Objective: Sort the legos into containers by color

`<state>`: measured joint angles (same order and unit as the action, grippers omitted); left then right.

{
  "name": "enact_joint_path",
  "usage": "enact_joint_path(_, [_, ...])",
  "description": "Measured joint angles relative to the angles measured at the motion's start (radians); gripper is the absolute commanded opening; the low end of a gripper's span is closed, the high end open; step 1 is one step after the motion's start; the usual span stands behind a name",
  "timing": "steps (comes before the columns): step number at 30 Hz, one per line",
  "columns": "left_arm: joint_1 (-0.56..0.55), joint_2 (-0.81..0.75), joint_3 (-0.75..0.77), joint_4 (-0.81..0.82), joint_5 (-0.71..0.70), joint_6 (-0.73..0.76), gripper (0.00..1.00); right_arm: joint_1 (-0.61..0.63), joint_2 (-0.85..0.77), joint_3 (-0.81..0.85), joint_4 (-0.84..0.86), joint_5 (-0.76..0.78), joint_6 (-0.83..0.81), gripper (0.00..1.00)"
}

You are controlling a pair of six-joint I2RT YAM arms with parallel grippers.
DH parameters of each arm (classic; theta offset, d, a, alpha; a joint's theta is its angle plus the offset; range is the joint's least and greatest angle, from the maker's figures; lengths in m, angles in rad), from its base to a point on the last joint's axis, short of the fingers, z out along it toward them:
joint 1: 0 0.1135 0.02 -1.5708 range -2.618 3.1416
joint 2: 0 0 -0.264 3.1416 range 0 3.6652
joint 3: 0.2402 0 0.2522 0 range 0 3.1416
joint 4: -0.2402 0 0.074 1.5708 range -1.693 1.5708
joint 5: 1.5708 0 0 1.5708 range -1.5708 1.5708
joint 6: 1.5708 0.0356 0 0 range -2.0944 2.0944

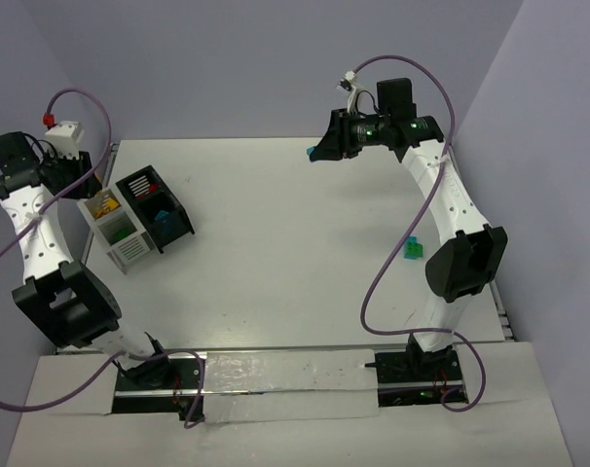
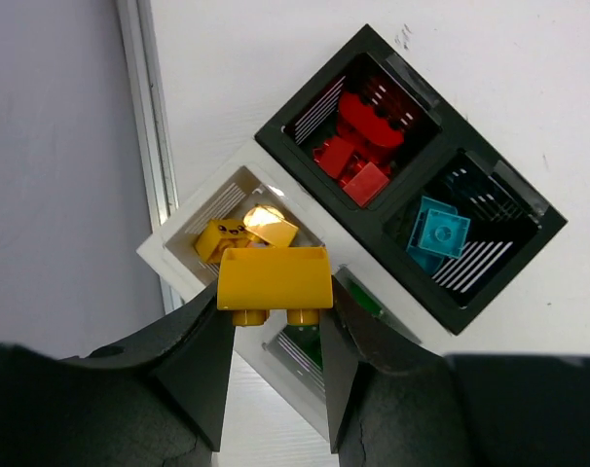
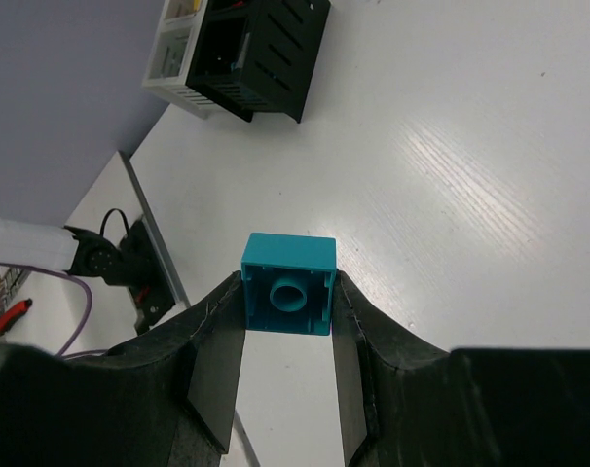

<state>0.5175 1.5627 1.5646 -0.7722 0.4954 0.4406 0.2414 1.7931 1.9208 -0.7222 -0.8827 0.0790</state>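
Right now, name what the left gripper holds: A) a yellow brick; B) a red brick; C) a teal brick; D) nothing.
A: the left wrist view shows the left gripper clamped on a yellow brick, while the teal brick sits in the right gripper.

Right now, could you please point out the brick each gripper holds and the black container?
yellow brick [image 2: 275, 275], left wrist view, its smooth front face.
teal brick [image 3: 288, 290], right wrist view, its hollow underside.
black container [image 3: 280, 58], right wrist view, its slatted side wall.
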Motion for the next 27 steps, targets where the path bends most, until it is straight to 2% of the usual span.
enact_joint_path(6, [0.027, 0.120, 0.093, -0.094, 0.094, 0.121, 0.03, 0.005, 0.000, -0.024, -0.008, -0.001, -0.026, 0.00])
enact_joint_path(12, [0.043, 0.180, 0.076, -0.127, 0.164, 0.189, 0.03, 0.009, 0.000, -0.025, -0.013, -0.001, -0.043, 0.00])
enact_joint_path(22, [0.058, 0.188, 0.035, -0.085, 0.162, 0.218, 0.04, 0.010, 0.000, -0.025, -0.035, -0.001, -0.051, 0.00])
enact_joint_path(27, [0.066, 0.188, 0.013, -0.041, 0.137, 0.224, 0.12, 0.011, 0.001, -0.025, -0.035, -0.001, -0.051, 0.00])
